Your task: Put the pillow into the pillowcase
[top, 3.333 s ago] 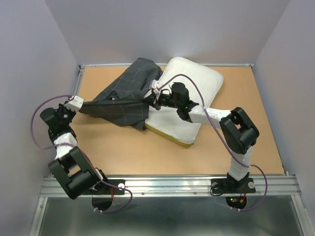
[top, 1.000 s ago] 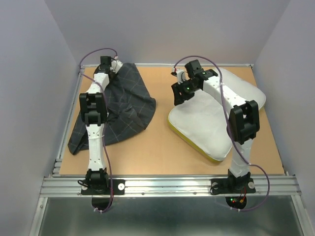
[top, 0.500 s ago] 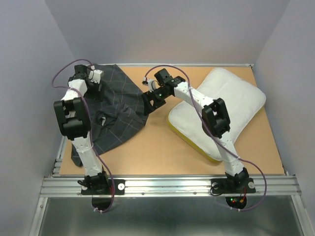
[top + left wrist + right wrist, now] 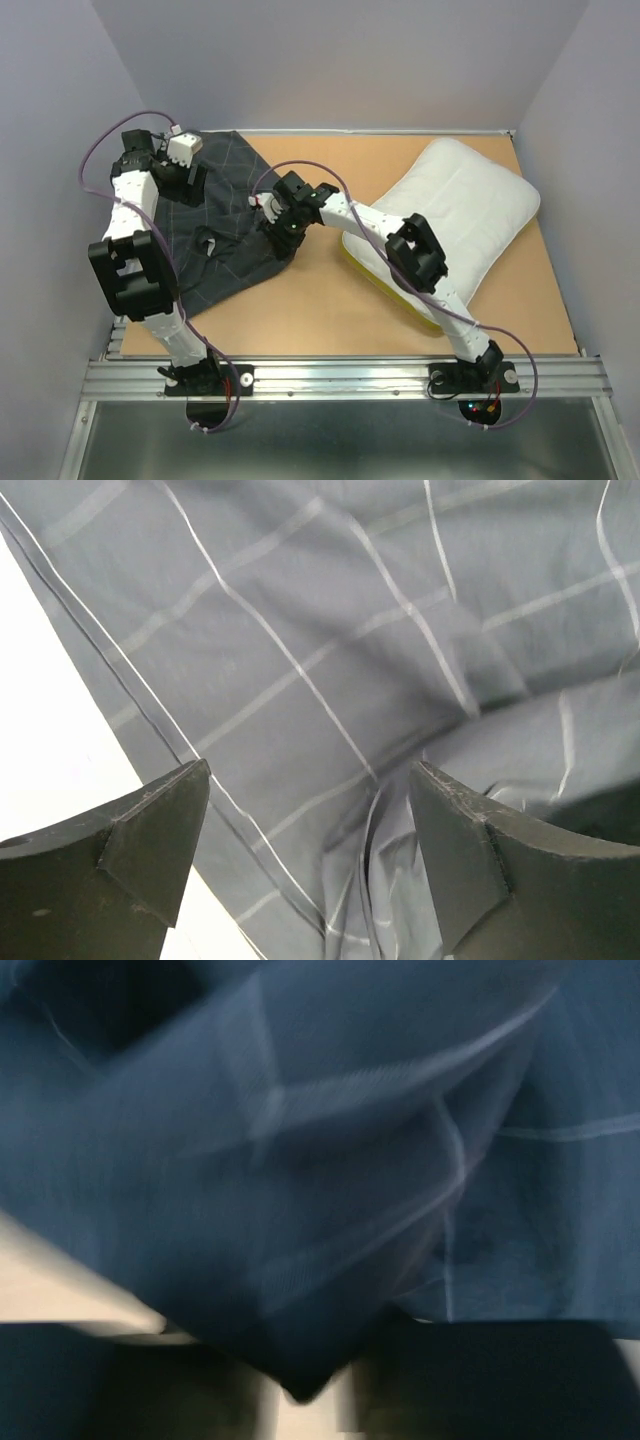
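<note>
Pillowcase [image 4: 240, 185] lies on the left half of the tan board table [image 4: 310, 315]: thin dark grey woven cloth with a fine pale grid, spread loosely and rumpled into soft folds near its middle. My left gripper [image 4: 186, 186] hangs over its far-left part, released; in the left wrist view its two dark wedge-shaped fingers [image 4: 140, 840] stand wide apart above the cloth, gripping nothing. My right gripper [image 4: 272, 222] sits at the pillowcase's right edge. The right wrist view is motion-blurred and filled with bunched dark cloth, so I cannot tell whether those jaws are clenched on it. Pillow [image 4: 465, 215] lies on the right half, plump and rectangular, with white quilted faces and a yellow band along the near edge. It is wholly outside the pillowcase, with bare table between them.
</note>
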{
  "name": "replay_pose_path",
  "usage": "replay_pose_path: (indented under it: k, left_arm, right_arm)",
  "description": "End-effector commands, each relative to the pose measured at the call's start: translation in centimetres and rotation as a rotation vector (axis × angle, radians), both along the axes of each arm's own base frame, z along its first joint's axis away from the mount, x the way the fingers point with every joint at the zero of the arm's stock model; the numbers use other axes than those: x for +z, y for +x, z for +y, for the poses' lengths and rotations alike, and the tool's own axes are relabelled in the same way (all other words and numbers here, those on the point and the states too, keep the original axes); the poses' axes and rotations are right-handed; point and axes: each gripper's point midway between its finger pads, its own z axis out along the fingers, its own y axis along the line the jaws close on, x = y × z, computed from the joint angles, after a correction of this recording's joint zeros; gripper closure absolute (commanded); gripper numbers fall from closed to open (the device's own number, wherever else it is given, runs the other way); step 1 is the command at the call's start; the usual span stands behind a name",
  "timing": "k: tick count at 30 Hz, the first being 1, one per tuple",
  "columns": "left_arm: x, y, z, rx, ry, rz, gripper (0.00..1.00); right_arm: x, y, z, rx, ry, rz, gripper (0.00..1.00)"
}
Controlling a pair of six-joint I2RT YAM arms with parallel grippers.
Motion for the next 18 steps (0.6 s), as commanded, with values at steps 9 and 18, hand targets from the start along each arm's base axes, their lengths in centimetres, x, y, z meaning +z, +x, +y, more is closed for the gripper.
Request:
replay_pose_path:
  k: [9,18]
  left_arm:
    - [-4.8,-6.7,-0.4,-0.173,0.093,0.058,0.22]
    - [-5.9,-0.3,-3.2,-0.156,0.086,0.012,0.23]
  right_arm:
    - [5.1,12.8,-14.3,-0.234,-0.208,-0.488,0.99]
    - [8.9,21.9,-17.9,-0.42,-0.295,-0.742,0.32]
